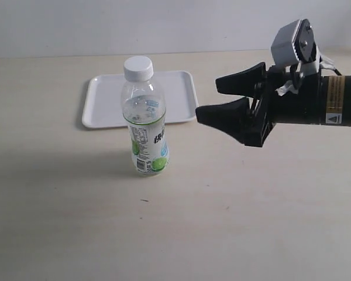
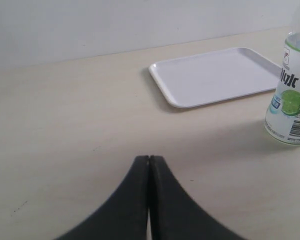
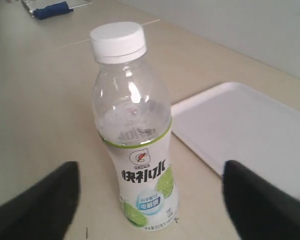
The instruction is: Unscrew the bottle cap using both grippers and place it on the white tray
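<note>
A pale desk [image 1: 251, 222] fills all three views. The white tray [image 1: 105, 105] lies flat on it just behind the bottle [image 1: 147, 134] in the exterior view, and nothing is on it. The bottle stands upright on the desk, close to the tray's near edge.

The right gripper [image 1: 207, 99] hangs above the desk to the bottle's right, well apart from it. Its jaws are wide and empty, pointing at the bottle's upper half. The left gripper [image 2: 149, 161] has its jaws pressed together on nothing, with the bottle far off to one side.

The bottle cap [image 1: 138, 68] sits on the bottle's neck, apparently screwed on, so the step in hand looks like the approach.

Bring the right jaws in level and centred on the bottle's body. Close them gently, because the clear plastic looks thin and may buckle or tip. Open the left jaws before you bring them over the cap.

The left arm is outside the exterior view. The left wrist view cuts the bottle off at the label, hiding the cap. You cannot tell whether the bottle holds liquid. A blue item [image 3: 51, 10] beyond the bottle is too cropped to identify.
</note>
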`<state>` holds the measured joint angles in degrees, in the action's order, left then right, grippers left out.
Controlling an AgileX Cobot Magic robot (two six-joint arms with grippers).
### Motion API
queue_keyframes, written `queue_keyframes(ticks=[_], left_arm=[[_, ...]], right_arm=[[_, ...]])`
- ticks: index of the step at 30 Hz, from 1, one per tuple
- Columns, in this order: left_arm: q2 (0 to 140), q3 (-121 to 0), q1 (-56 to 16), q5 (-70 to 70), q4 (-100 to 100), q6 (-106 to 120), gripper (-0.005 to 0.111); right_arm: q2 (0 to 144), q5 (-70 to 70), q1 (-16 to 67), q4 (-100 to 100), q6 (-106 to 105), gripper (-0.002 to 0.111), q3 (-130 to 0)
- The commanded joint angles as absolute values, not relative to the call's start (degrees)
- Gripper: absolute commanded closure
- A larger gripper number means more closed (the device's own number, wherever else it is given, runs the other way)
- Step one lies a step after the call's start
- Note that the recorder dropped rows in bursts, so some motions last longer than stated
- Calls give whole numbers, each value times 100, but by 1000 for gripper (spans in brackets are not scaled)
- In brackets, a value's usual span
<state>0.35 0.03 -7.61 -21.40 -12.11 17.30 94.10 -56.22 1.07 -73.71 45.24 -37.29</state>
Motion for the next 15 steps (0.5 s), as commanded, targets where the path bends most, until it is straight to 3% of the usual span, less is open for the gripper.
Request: queue_keyframes(ticks=[1, 11, 14, 15], left_arm=[[0, 0, -740, -2145, -1284, 1735, 107], [0, 0, -740, -2145, -1284, 1735, 107], [0, 0, -740, -2145, -1284, 1735, 107], [0, 0, -740, -2145, -1284, 1735, 107]], right_arm=[[9757, -6005, 243, -7018, 4096, 3, -3771], [9793, -5968, 401, -6632, 3626, 6, -3771], [9478, -5968, 401, -6497, 3781, 25, -3771], [9345, -5932, 401, -6517, 3944, 36, -3771]])
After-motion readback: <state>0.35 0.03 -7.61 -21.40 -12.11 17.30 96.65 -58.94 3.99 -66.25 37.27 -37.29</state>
